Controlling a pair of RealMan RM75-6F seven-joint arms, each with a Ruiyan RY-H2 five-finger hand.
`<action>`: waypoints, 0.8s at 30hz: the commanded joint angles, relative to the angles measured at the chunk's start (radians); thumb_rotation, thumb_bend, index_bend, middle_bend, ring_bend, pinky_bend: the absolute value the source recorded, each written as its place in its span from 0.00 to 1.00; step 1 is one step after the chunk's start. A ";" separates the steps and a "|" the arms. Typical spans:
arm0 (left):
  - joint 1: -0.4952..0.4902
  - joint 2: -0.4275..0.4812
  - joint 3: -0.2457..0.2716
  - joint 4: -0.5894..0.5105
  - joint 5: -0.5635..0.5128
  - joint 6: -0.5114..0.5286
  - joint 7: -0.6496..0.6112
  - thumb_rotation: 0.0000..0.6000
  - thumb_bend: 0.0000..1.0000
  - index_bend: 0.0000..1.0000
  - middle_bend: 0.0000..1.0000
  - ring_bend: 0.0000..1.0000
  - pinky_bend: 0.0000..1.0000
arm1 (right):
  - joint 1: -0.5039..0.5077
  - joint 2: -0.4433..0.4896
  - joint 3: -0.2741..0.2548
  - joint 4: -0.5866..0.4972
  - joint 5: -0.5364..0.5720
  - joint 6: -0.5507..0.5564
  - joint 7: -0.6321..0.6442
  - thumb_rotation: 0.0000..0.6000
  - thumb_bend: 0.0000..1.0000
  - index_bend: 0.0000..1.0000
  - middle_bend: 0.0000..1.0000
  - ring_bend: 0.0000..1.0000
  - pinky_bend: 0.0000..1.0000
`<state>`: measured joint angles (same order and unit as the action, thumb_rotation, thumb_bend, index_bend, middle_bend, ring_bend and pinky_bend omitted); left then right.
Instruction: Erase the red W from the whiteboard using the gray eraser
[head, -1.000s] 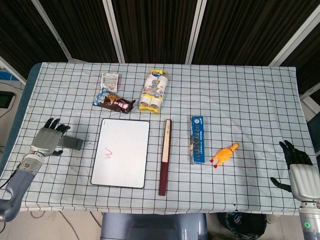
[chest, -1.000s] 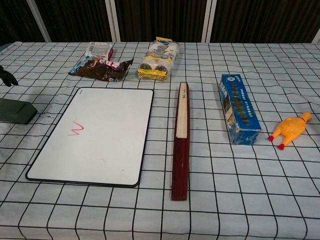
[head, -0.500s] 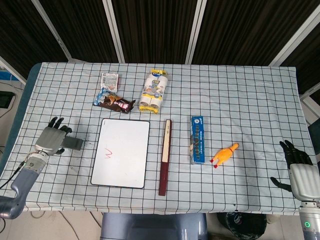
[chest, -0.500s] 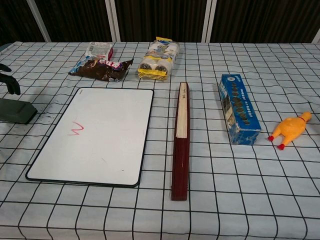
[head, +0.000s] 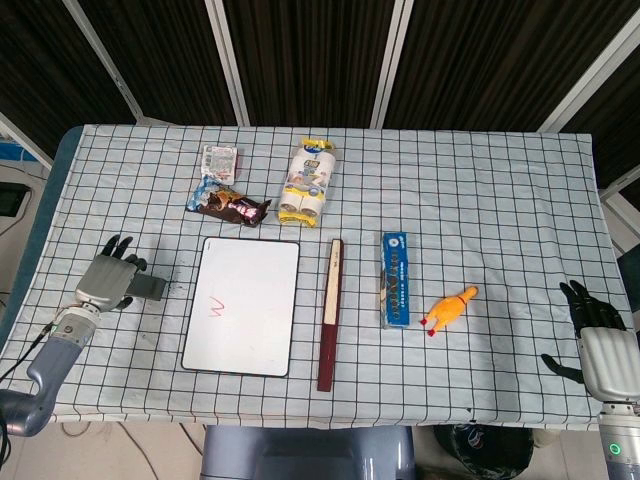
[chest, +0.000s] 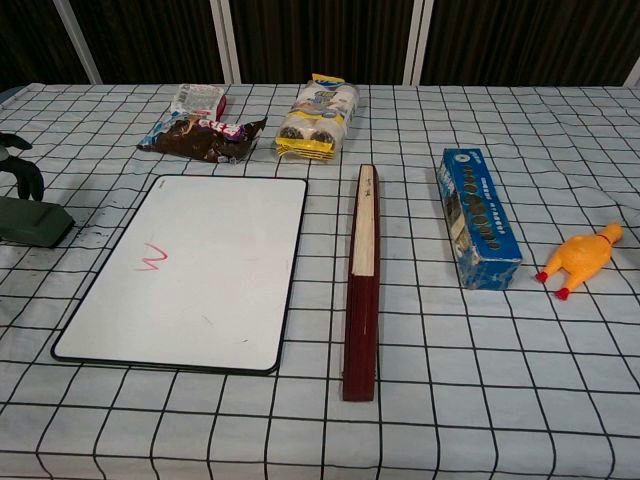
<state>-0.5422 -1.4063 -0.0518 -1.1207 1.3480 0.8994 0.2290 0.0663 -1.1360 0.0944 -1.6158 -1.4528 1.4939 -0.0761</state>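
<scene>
Left hand (head: 104, 281), fingers draped over the blocky gray eraser (head: 149, 289), beside the glossy rectangular whiteboard (head: 245, 300); grip unclear.

A table (head: 480, 180) draped in white black-gridded cloth stands before dark slatted wall panels (head: 310, 60) with pale frames.

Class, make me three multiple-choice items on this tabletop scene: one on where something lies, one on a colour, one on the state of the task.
1. Where does the gray eraser lie?
A. On the whiteboard
B. On the cloth left of the whiteboard
C. Beside the rubber chicken

2. What colour is the long box?
A. Blue
B. Green
C. White

3. What is the state of the W?
A. Half wiped
B. Gone
C. Untouched

Answers:
1. B, the eraser sits off the whiteboard, under the left robot hand.
2. A, its top and sides are blue.
3. C, the red strokes read whole in both views.
</scene>
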 joint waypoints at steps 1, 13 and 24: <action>-0.001 -0.002 0.003 0.003 0.004 0.002 -0.003 1.00 0.19 0.38 0.37 0.00 0.00 | 0.000 0.000 0.001 0.000 0.001 0.000 0.000 1.00 0.13 0.05 0.08 0.17 0.19; -0.007 -0.007 0.004 0.007 0.003 0.003 0.000 1.00 0.28 0.41 0.41 0.00 0.00 | 0.000 0.000 0.001 -0.002 0.004 -0.001 0.002 1.00 0.13 0.05 0.08 0.18 0.19; -0.025 0.110 -0.045 -0.238 0.033 0.105 0.074 1.00 0.29 0.42 0.41 0.00 0.00 | -0.003 0.003 0.002 -0.005 0.000 0.006 0.008 1.00 0.13 0.05 0.08 0.18 0.19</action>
<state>-0.5542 -1.3335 -0.0752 -1.2861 1.3728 0.9784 0.2627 0.0634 -1.1330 0.0960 -1.6205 -1.4526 1.4999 -0.0682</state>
